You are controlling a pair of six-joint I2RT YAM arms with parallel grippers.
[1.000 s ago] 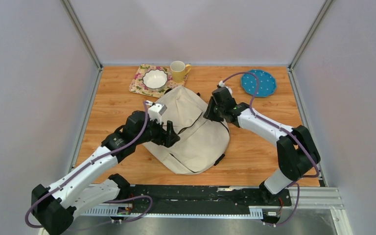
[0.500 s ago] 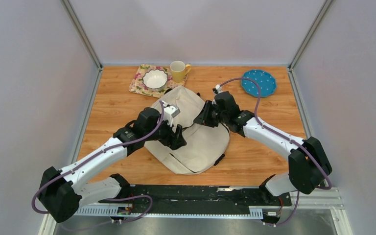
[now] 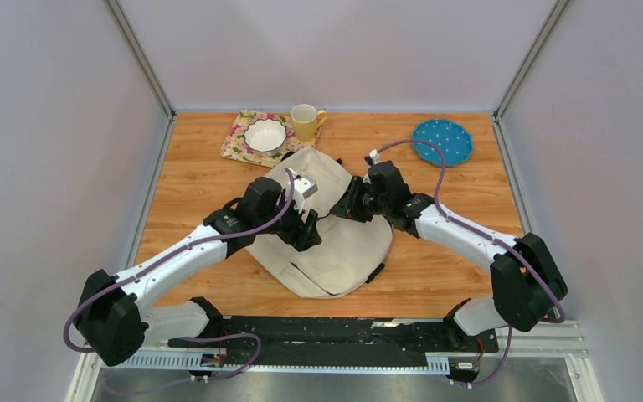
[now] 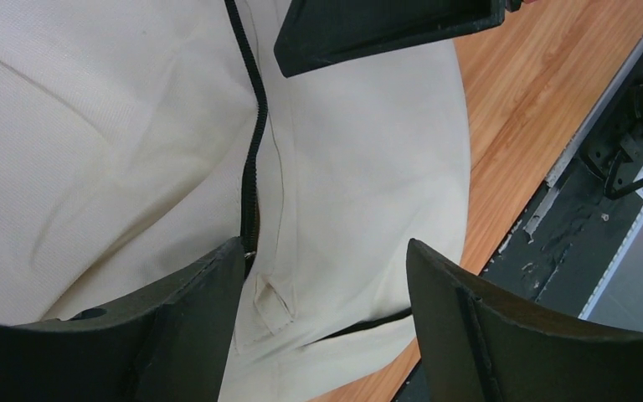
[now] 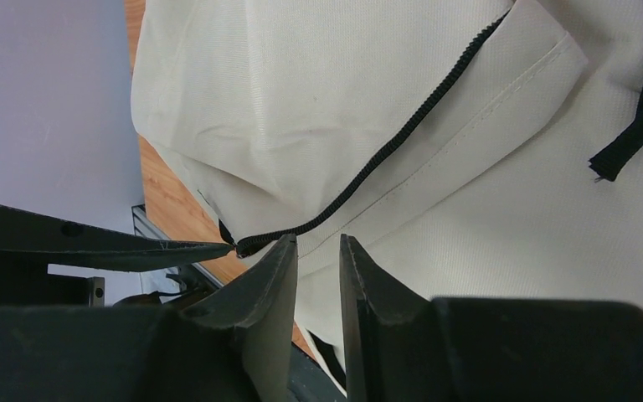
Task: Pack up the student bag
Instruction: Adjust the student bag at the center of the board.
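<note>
Bare table (image 3: pixel 192 180) left and right of student bag (image 3: pixel 343 243); mat (image 3: pixel 236 144), bowl (image 3: pixel 265 134), mug (image 3: pixel 304 122) crowd far edge.

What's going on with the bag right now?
Both arms are over the student bag, which lies flat mid-table. The left gripper is open wide, straddling the black zipper, which looks mostly closed there. The right gripper shows only a narrow gap and hangs beside the zipper's end, gripping nothing that I can see. The mug, bowl and plate sit at the far edge.
</note>
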